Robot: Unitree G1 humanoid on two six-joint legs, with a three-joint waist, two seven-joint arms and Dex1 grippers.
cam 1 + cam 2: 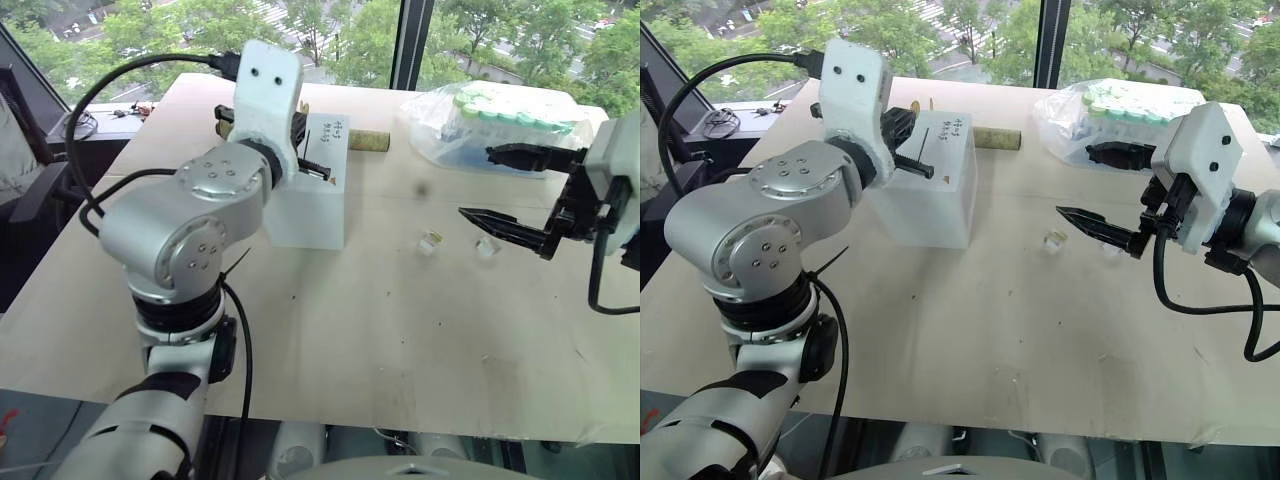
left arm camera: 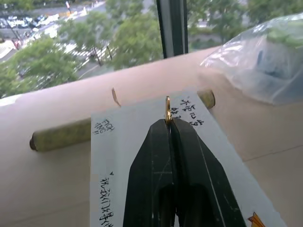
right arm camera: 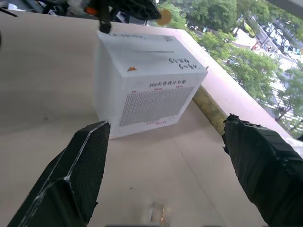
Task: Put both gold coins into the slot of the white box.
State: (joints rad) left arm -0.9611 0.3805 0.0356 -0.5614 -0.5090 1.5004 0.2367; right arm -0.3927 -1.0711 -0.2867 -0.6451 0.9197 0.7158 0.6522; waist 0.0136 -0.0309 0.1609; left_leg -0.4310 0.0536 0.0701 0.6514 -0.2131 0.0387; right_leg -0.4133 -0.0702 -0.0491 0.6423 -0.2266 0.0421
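left hand [image 2: 169,124] pinching gold coin [image 2: 167,109] above white box [image 2: 137,142] – right hand [image 1: 1102,188] wide, empty

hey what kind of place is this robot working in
Probably an upper-floor office or lab. A plain wooden table stands against a big window overlooking treetops and a street, and a clear bag of green-capped tubes suggests lab supplies.

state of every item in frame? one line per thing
Left gripper: shut on coin, over the box.
Coin: held on edge between the fingertips, not yet in the slot.
Right gripper: open, empty.
Box: upright on the table.
Slot: nothing in it.
Tube bag: lying by the table's far edge.
Roll: lying on its side behind the box.
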